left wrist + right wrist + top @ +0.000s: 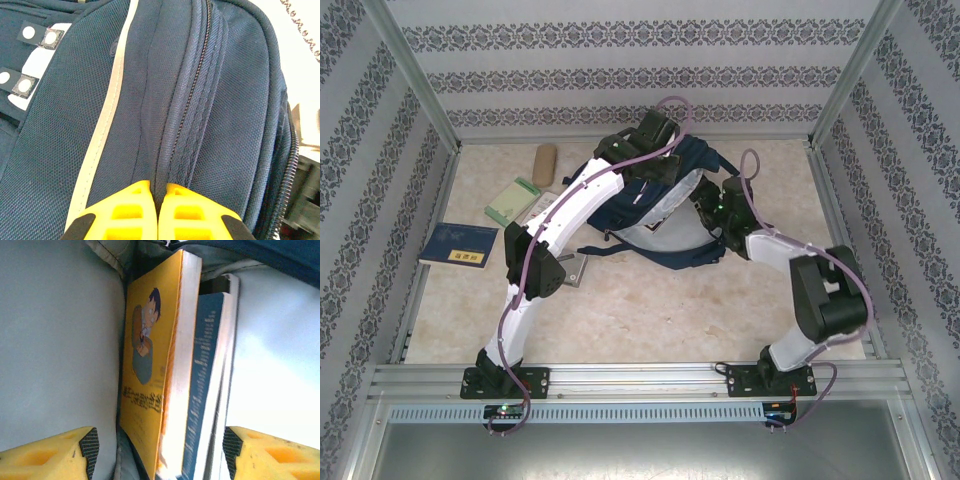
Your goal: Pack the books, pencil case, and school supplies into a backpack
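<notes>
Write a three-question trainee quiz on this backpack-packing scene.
1. True or false: the left gripper pinches the fabric of the backpack.
2. Facing the orange-yellow book inside the backpack, the right gripper is: A open; B shut on it; C shut on nothing.
3. Fill in: the navy book with the yellow label lies on the ____, outside the backpack.
Key: 1 true; 2 A; 3 table.

Left end effector (159, 194) clamped shut, right end effector (159, 446) spread wide, both arms reaching forward.
</notes>
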Motion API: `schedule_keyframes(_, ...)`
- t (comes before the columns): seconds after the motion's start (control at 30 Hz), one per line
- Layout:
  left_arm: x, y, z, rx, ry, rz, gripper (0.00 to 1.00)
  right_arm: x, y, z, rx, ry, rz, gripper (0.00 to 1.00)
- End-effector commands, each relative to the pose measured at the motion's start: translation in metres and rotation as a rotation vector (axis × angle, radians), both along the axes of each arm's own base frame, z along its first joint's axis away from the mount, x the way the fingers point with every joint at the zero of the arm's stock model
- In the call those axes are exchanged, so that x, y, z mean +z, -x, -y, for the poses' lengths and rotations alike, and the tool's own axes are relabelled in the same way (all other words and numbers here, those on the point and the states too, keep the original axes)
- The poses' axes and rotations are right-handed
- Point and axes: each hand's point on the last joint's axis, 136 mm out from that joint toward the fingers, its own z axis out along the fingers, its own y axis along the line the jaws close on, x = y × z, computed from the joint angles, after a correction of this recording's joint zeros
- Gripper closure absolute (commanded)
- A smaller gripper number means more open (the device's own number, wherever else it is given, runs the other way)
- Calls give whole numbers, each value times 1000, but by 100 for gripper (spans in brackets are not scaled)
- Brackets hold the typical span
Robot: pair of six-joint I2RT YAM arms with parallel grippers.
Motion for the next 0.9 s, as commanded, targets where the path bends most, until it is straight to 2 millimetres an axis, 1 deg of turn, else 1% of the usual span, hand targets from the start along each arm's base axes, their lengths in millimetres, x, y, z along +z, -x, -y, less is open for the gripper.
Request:
schedule_keyframes(0.0,15,-4,-5,33,47,20,93,7,28,10,59,141,10,36)
schedule_keyframes(0.1,9,1,-9,38,42,-3,81,13,48,23,44,204,24,45)
schedule_keyframes(0.13,8,3,-11,41,41,-7,74,14,54,27,40,229,25,48)
schedule_keyframes(0.2,9,7,-17,50,40,-8,57,18,65,31,53,278,37,53)
schedule_keyframes(0.23,9,9,-21,59,42,-9,49,21,71,31,61,301,43,56)
schedule_keyframes(0.3,10,12,-33,84,48,-12,37,25,79,30,79,335,58,64)
schedule_keyframes(0.37,11,14,-50,118,59,-18,32,28,86,25,106,361,70,76)
schedule_keyframes(0.4,12,15,-60,138,62,-20,27,30,89,22,121,369,74,81)
schedule_keyframes(0.5,8,18,-99,216,56,-28,17,33,95,9,167,385,88,100)
schedule_keyframes(0.6,0,22,-151,316,26,-35,10,35,99,-8,220,400,98,100)
schedule_keyframes(0.67,-13,25,-190,396,16,-63,6,36,99,-20,257,404,103,100)
schedule_keyframes(0.73,-25,30,-227,471,16,-89,6,40,98,-33,294,410,114,100)
schedule_keyframes(0.87,-60,41,-304,652,13,-160,6,48,97,-60,370,419,137,100)
